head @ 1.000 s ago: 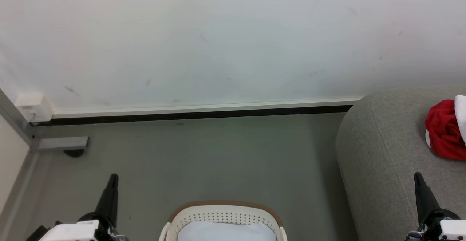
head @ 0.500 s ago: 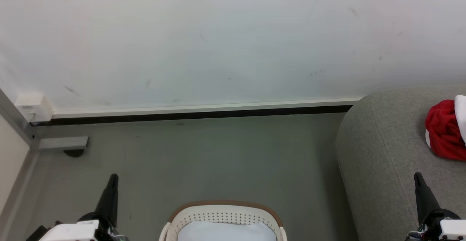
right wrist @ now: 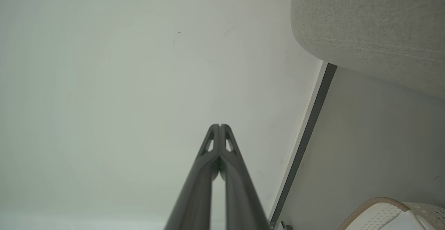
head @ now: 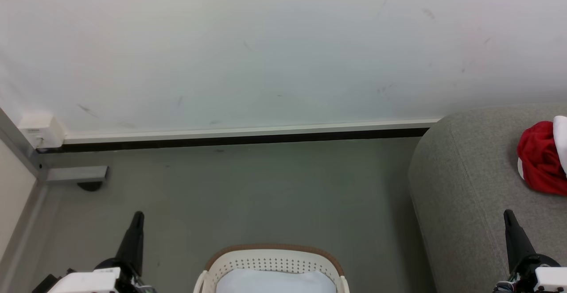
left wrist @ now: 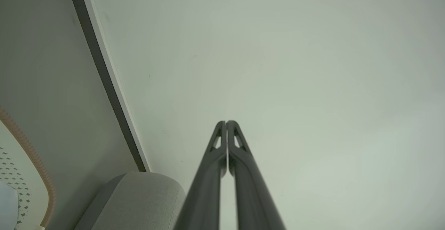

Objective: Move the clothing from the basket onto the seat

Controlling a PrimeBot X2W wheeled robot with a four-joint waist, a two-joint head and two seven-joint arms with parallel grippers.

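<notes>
Red and white clothing (head: 542, 158) lies bunched on the grey seat (head: 465, 186) at the right edge of the head view. The cream basket (head: 274, 262) with its brown rim stands on the floor at the bottom centre, something pale inside it. My left gripper (head: 137, 215) points up at the lower left, shut and holding nothing. My right gripper (head: 508, 214) rises at the lower right over the seat's front part, also shut and holding nothing. In the left wrist view the left gripper (left wrist: 226, 122) faces the wall, beside the basket (left wrist: 24, 160) and seat (left wrist: 139, 198). In the right wrist view the right gripper (right wrist: 219, 125) does likewise.
A white wall (head: 266, 49) with a pale baseboard (head: 248, 131) and dark strip closes the far side. A white box (head: 42, 131) and a grey bracket (head: 75, 174) sit at the left corner. Grey floor (head: 266, 191) lies between basket and wall.
</notes>
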